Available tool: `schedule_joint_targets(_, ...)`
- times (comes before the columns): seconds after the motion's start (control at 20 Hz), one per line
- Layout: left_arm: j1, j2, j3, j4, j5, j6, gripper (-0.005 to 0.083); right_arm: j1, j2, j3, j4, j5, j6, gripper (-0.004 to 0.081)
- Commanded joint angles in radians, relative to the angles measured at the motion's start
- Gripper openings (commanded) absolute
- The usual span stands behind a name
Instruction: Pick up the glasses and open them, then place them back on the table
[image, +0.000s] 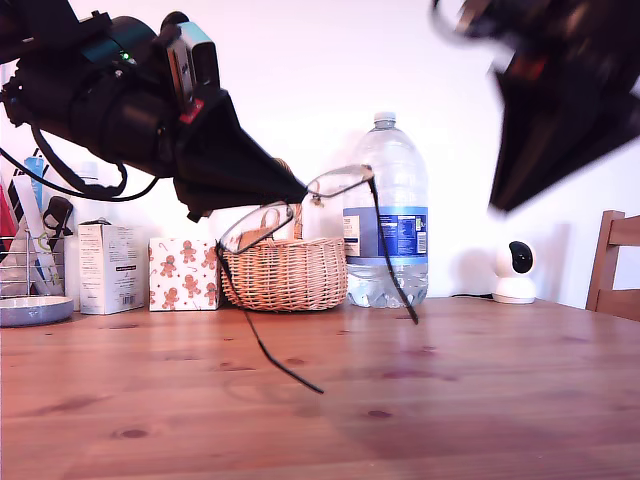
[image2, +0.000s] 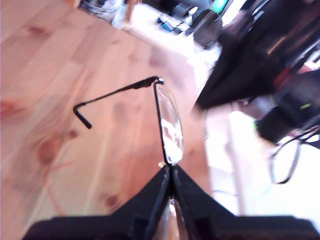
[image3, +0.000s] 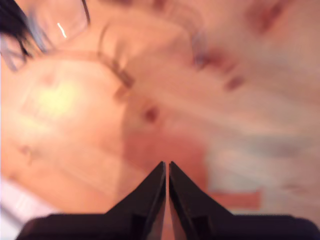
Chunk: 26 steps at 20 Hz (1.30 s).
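Note:
The glasses (image: 255, 226) hang in the air above the table (image: 450, 400), both slim black arms unfolded and pointing down toward the wood. My first gripper (image: 300, 195), on the arm at the exterior view's left, is shut on the frame between the lenses. The first wrist view shows one lens of the glasses (image2: 170, 125) and one arm sticking out past my first gripper (image2: 170, 170). My second gripper (image: 500, 205) is blurred, high at the exterior view's right, apart from the glasses. In its own view my second gripper (image3: 167, 164) is shut on nothing, with the glasses (image3: 60, 20) far off and blurred.
Along the back wall stand a wicker basket (image: 285, 272), a large water bottle (image: 387, 215), a gingerbread-print box (image: 183, 273), a white box (image: 108, 268) and a white camera (image: 516, 270). A wooden chair (image: 615, 260) is at the exterior view's right edge.

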Motion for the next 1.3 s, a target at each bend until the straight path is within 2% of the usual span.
schedule_joint_targets(0.0, -0.017, -0.043, -0.001, 0.0, -0.024, 0.014, -0.0021, -0.014, -0.04, 0.001, -0.017, 0.022, -0.002, -0.0013)
schedule_joint_targets(0.3, -0.079, -0.082, -0.001, -0.042, -0.163, 0.064, -0.0021, -0.069, -0.176, 0.001, -0.013, 0.065, -0.043, -0.0013)
schedule_joint_targets(0.5, -0.114, -0.107, -0.001, -0.054, -0.259, 0.065, -0.0021, -0.179, -0.232, -0.008, -0.009, 0.04, -0.118, -0.0013)
schedule_joint_targets(0.75, -0.165, -0.134, -0.001, -0.094, -0.425, 0.061, -0.0021, -0.307, -0.328, -0.112, 0.038, 0.003, -0.153, -0.0013)
schedule_joint_targets(1.05, -0.299, -0.146, 0.001, -0.098, -0.712, 0.0, -0.0021, -0.381, -0.407, -0.22, 0.051, 0.002, -0.144, -0.0013)
schedule_joint_targets(1.25, -0.392, -0.146, 0.001, -0.107, -0.901, -0.107, -0.0021, -0.394, -0.432, -0.229, 0.066, 0.001, -0.132, -0.0013)
